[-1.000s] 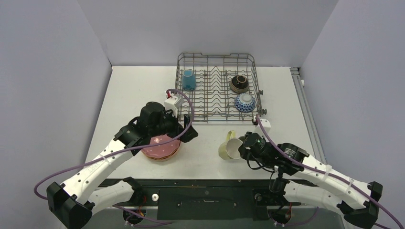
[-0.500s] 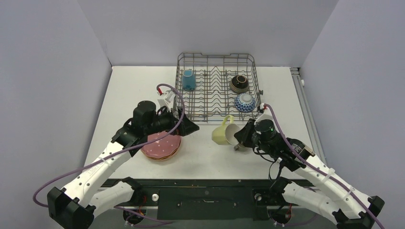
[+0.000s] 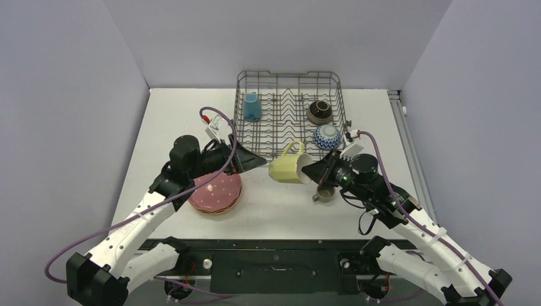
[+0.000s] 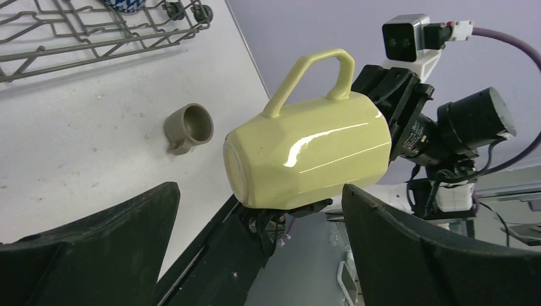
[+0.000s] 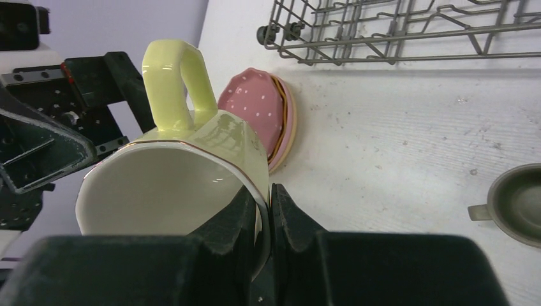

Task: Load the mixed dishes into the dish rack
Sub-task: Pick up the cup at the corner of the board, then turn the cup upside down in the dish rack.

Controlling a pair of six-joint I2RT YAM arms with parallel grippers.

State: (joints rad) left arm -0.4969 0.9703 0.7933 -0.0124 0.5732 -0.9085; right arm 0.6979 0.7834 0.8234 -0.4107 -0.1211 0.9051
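Note:
My right gripper [image 3: 311, 171] is shut on the rim of the pale-yellow mug [image 3: 288, 167], one finger inside and one outside [image 5: 269, 197]. The mug hangs on its side above the table, handle up, base toward the left arm. My left gripper [image 3: 258, 163] stands wide open just ahead of the mug's base [image 4: 260, 188], with nothing between its fingers. The pink white-dotted plate [image 3: 217, 191] tops a stack below the left arm. A small olive mug [image 3: 323, 193] sits on the table under the right gripper. The dish rack [image 3: 287, 72] holds a light-blue mug [image 3: 252, 107], a dark-brown bowl [image 3: 319, 112] and a blue-white bowl [image 3: 327, 136].
The rack's near edge [image 4: 96, 44] lies just behind both grippers. In the right wrist view the plate stack [image 5: 255, 108] sits beyond the mug [image 5: 191, 159] and the olive mug [image 5: 517, 201] is at the far right. The table's front edge is well away from the grippers.
The right gripper has lifted the yellow mug and carried it left toward the rack, uncovering the olive mug. The left gripper has risen off the plates and turned toward the mug.

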